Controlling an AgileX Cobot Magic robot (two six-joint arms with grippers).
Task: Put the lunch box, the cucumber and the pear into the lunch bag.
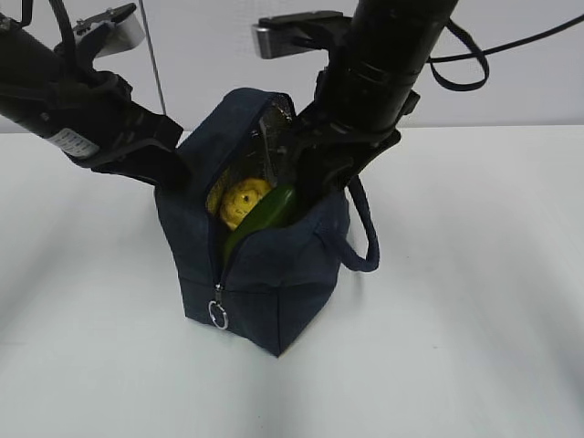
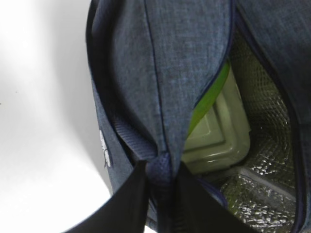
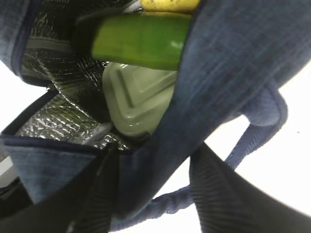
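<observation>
Only a slice of the lunch box (image 2: 214,131) seen past the lunch bag (image 1: 274,292) flap — base hidden. Cucumber (image 3: 138,41) cut short by bag fabric at both ends. Pear (image 1: 242,201) half buried behind the zip opening. Right gripper (image 1: 306,187) fingertips lost inside the bag — spread unclear there. Both arms cropped by the top edge.

A plain white table (image 1: 474,301) with a smooth matte top carries the scene. The only thing standing directly on it is a boxy dark navy fabric lunch bag (image 1: 274,283), upright near the middle, with one corner turned toward the camera. A silver ring pull (image 1: 218,315) hangs at its near face, low on the zipper, and a looped padded handle (image 1: 363,233) droops on its right side. Soft grey shadows spread over the tabletop around the bag.
</observation>
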